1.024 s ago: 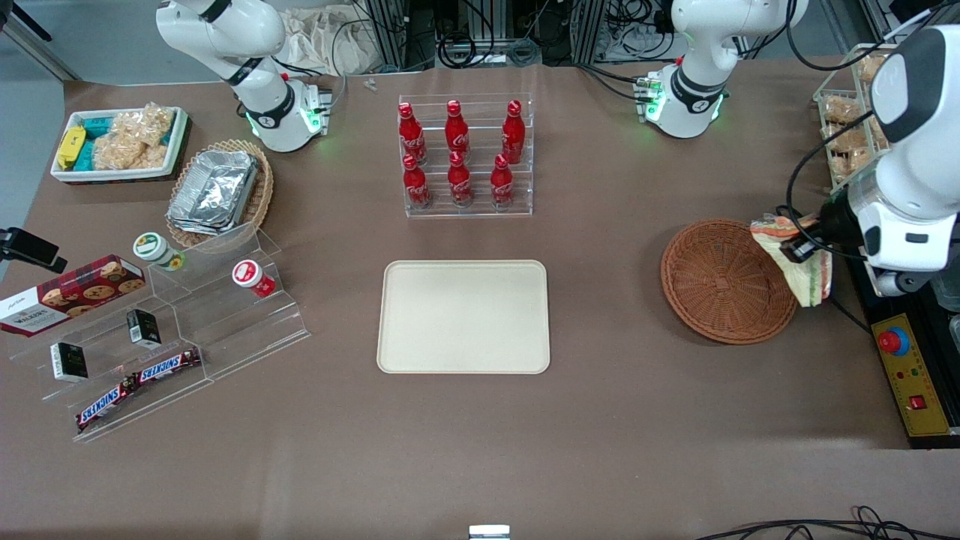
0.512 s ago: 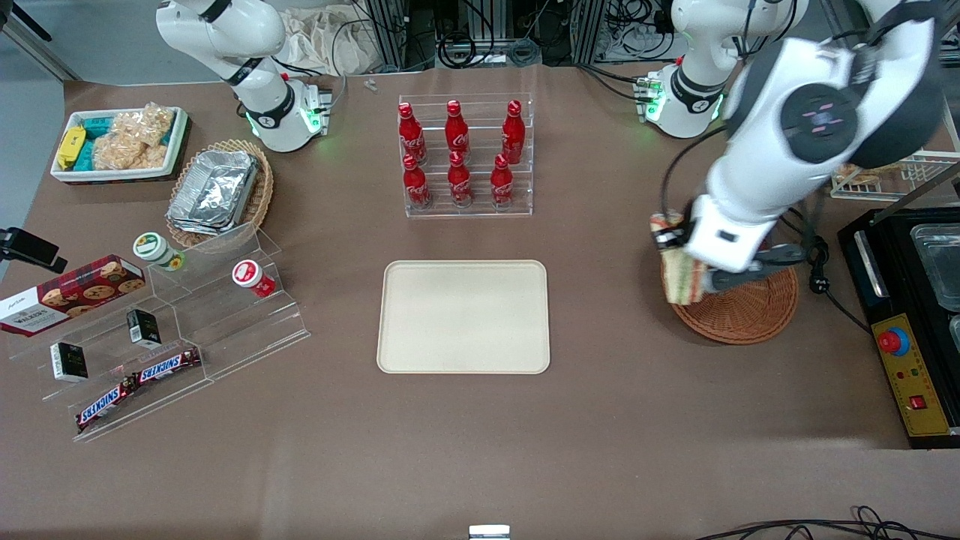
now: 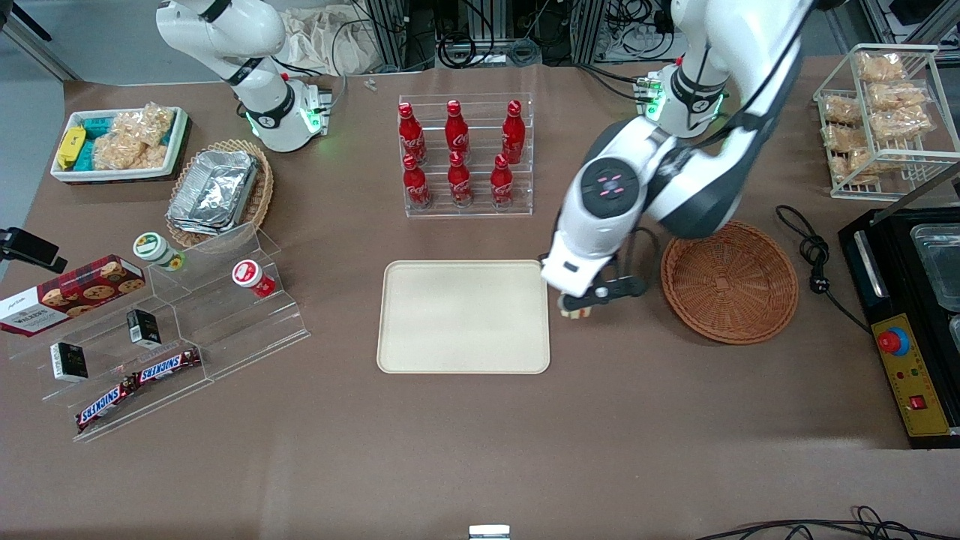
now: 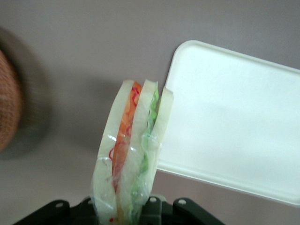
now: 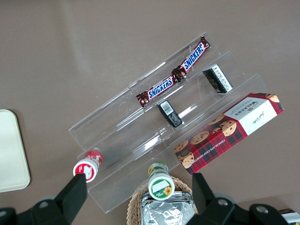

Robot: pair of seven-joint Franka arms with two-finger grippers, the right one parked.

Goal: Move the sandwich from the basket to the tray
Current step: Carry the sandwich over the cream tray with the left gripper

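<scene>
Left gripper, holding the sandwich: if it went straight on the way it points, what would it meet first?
The gripper points down with the sandwich leading. The sandwich would probably touch the bare table just beside the tray edge, though depth is unclear.

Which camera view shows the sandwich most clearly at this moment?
The left wrist view: the sandwich is in the lower middle of it, held in the gripper, showing bread with orange and green layers, close to the tray edge. The front view shows only a small piece under the arm. The right wrist view shows none of it.
</scene>
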